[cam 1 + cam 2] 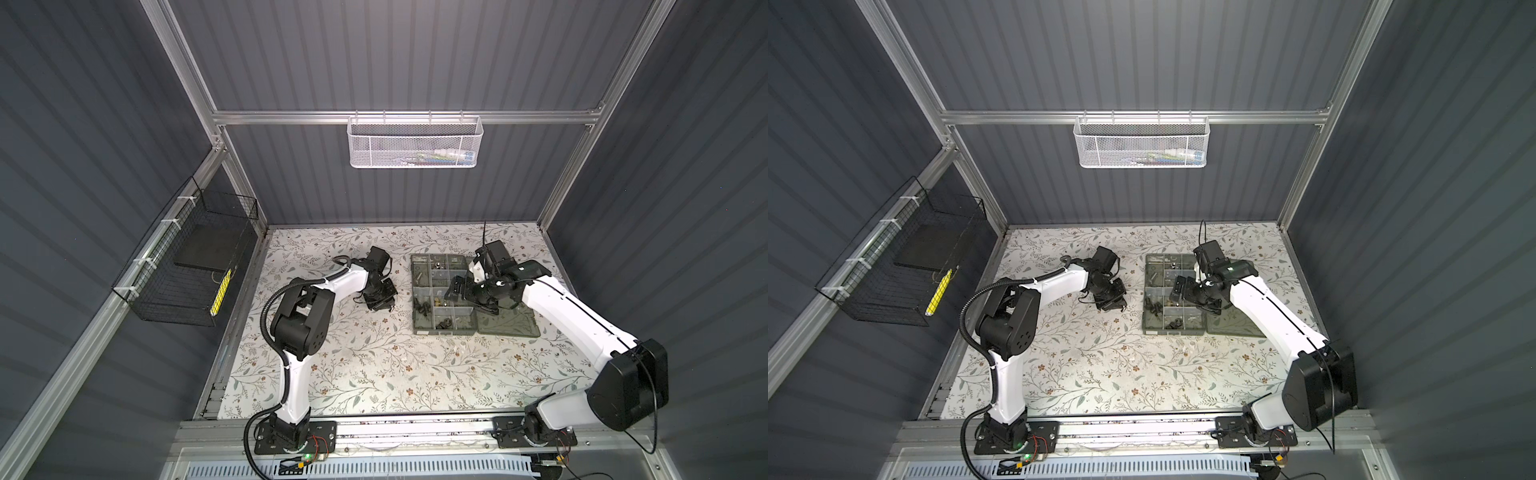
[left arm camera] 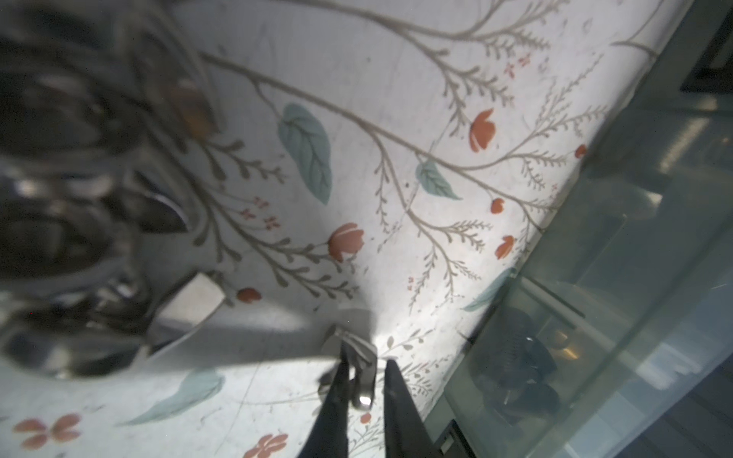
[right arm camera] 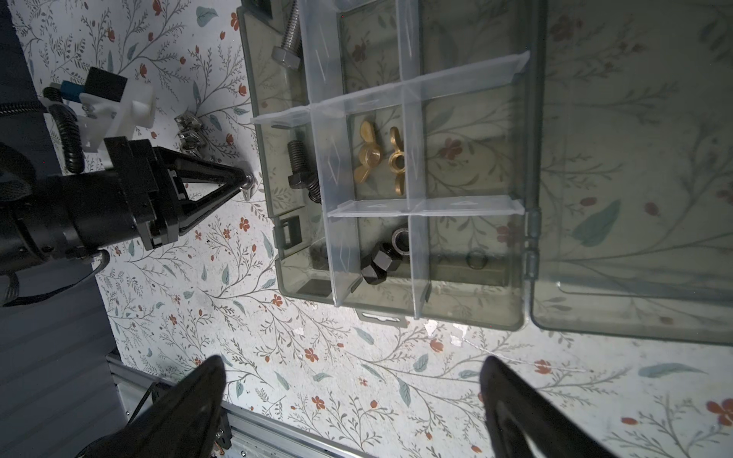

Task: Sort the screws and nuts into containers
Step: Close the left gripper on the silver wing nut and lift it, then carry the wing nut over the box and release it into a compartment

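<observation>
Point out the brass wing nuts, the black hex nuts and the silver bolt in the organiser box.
brass wing nuts (image 3: 369, 154): right wrist view, one nut's hub.
black hex nuts (image 3: 380, 258): right wrist view, one nut's flat face.
silver bolt (image 3: 285, 58): right wrist view, its hex head.

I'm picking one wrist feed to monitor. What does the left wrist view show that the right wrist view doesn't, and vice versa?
Left wrist only: the silver wing nut close up, wings visible, between the fingertips of the left gripper. Right wrist only: brass wing nuts, the open lid, the open right gripper. Both: the left gripper with that nut, the organiser box, the floral table.
</observation>
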`<state>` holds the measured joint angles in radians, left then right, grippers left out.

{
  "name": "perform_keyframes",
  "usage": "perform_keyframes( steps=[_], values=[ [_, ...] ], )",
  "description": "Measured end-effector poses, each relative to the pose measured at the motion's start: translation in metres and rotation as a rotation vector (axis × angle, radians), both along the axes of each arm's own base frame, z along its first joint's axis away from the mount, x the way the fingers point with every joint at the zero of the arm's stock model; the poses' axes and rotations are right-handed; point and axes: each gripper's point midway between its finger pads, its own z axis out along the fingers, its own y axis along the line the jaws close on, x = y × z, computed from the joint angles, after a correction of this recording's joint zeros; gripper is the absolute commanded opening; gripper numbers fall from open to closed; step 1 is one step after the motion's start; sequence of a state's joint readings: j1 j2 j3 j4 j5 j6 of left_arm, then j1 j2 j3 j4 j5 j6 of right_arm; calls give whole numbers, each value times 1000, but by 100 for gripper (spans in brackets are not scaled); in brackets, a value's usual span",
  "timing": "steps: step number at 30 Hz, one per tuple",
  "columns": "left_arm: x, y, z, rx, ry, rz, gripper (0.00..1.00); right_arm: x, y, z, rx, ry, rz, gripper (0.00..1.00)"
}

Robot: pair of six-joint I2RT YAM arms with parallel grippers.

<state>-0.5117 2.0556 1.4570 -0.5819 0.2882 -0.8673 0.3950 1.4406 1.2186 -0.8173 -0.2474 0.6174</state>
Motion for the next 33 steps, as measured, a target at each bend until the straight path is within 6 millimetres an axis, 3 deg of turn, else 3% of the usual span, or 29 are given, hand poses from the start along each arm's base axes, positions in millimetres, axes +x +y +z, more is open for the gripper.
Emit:
perform_keyframes(
  steps=[13, 16, 18, 22, 26, 29, 33],
  values=[
    [3, -4, 2, 5, -12, -35, 3, 0, 0, 0, 3, 3, -9, 99],
    [12, -9, 12, 1, -34, -45, 3, 0, -1, 0, 1, 4, -10, 99],
    [23, -14, 28, -13, -67, -51, 3, 0, -3, 0, 0, 6, -15, 99],
    [51, -35, 78, -72, -184, -66, 4, -1, -11, 5, 0, 0, -37, 99],
    [63, -64, 113, -134, -269, -100, 4, 3, -23, 13, 10, -16, -73, 99],
    [57, -91, 118, -169, -276, -143, 5, 7, -33, 20, 23, -31, -108, 99],
    [46, -120, 102, -193, -244, -189, 5, 10, -44, 25, 35, -38, -143, 99]
  ],
)
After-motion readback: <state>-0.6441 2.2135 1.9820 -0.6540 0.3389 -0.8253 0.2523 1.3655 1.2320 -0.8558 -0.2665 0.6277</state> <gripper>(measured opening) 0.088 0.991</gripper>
